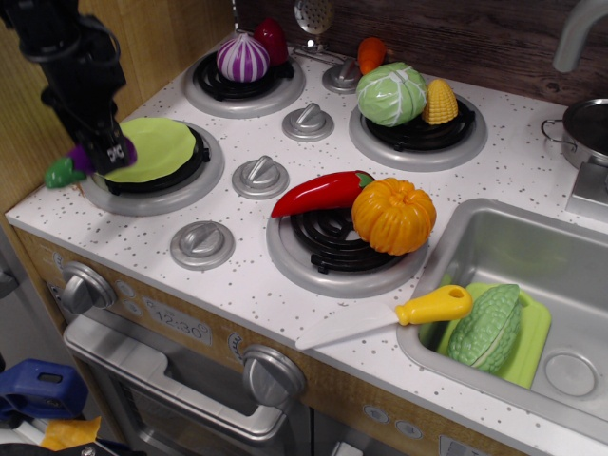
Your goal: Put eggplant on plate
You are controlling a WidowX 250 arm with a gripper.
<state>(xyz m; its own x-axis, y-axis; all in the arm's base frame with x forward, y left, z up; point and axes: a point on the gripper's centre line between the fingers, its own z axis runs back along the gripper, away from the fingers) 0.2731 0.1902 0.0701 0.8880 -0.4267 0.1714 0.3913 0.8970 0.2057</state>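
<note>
The lime-green round plate (157, 148) lies on the front-left burner. My black gripper (103, 154) hangs over the plate's left edge, shut on the small purple eggplant (85, 160). The eggplant is held up off the counter; its green stem cap (63, 173) sticks out to the left, past the burner rim. Most of its purple body is hidden by the fingers.
A striped purple onion (243, 57) sits on the back-left burner. A red pepper (318, 192) and an orange pumpkin (393, 216) lie on the front-middle burner, cabbage (390, 93) and corn (440, 102) behind. Stove knobs (201, 243) stand between burners. A wooden wall (142, 47) is at left.
</note>
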